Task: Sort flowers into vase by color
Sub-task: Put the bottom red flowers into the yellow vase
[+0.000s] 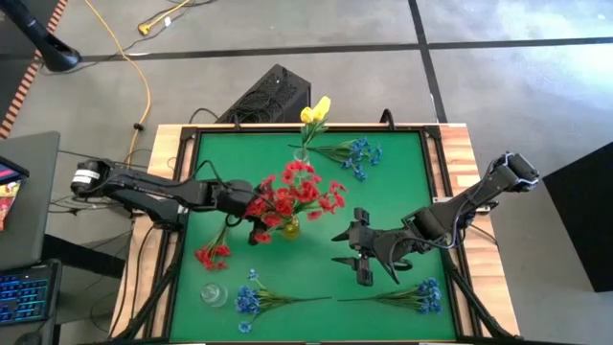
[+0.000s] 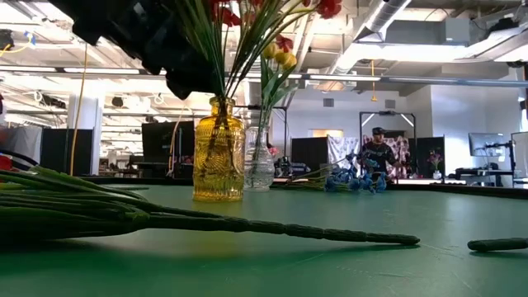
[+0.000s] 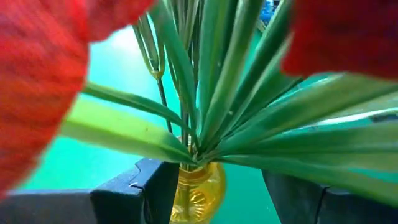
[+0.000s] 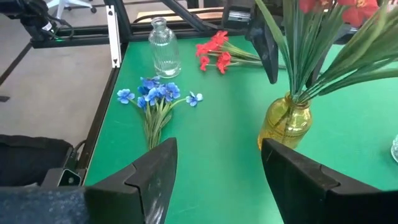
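A bunch of red flowers (image 1: pixel 297 192) stands with its stems in a yellow glass vase (image 1: pixel 288 228) at mid table. My left gripper (image 3: pixel 214 186) is open, one finger on each side of the green stems (image 3: pixel 205 93) just above the vase's neck (image 3: pixel 198 186), and I see no touch. Yellow flowers (image 1: pixel 315 111) stand in a clear vase (image 1: pixel 302 153) near the far edge. One red spray (image 1: pixel 213 255) and three blue sprays (image 1: pixel 359 154) (image 1: pixel 251 299) (image 1: pixel 421 295) lie flat on the table. My right gripper (image 4: pixel 217 177) is open above bare table, right of the yellow vase (image 4: pixel 285 121).
An empty clear vase (image 1: pixel 213 294) stands near the table's near-left corner, beside a blue spray (image 4: pixel 155 99). Long stems (image 2: pixel 206 219) cross the table near the low camera. A metal frame (image 1: pixel 182 163) borders the green mat. Bare mat lies between the yellow vase and the right edge.
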